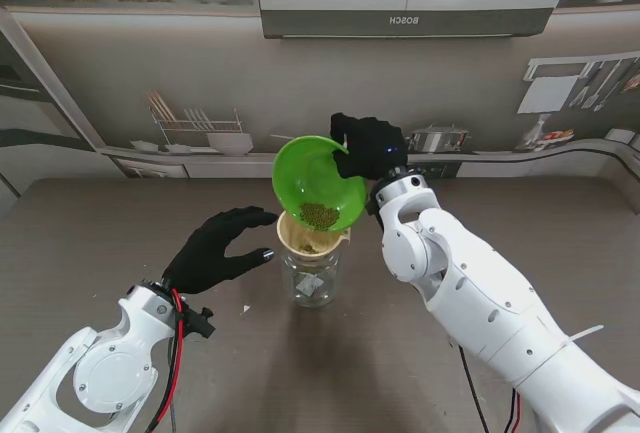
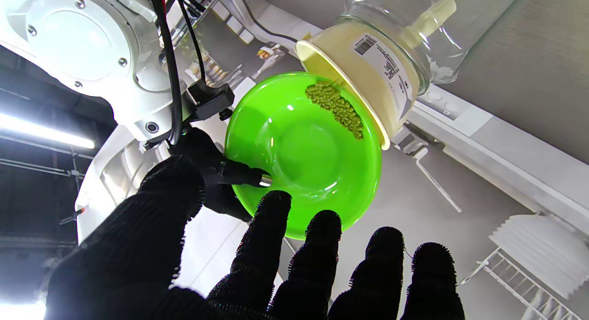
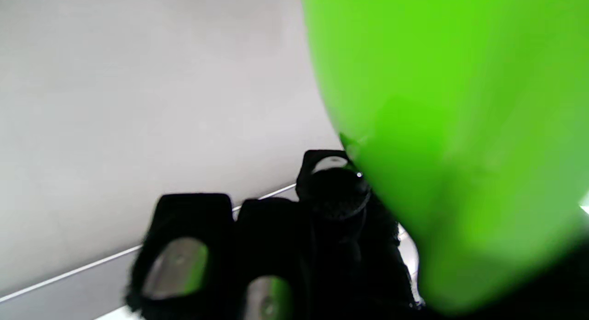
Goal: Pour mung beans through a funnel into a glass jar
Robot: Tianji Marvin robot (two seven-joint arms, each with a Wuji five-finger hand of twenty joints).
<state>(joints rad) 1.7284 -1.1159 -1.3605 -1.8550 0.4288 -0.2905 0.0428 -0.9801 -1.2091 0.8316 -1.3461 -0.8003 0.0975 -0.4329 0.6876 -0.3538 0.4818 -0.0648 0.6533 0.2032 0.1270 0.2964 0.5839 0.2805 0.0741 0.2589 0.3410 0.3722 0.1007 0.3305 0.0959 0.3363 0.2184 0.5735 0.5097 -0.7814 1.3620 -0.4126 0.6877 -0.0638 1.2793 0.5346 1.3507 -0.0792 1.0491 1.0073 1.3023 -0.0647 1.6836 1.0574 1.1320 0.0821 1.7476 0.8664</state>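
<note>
Kitchen table: your right hand (image 1: 368, 146) grips the bowl (image 1: 318, 183), tipped over the funnel (image 1: 312, 237); left hand (image 1: 222, 246) open beside the funnel.

You see a bright green bowl (image 1: 318, 181) holding olive-green mung beans (image 1: 320, 216). The funnel (image 1: 305, 238) is cream. Both gloved hands are black.
</note>
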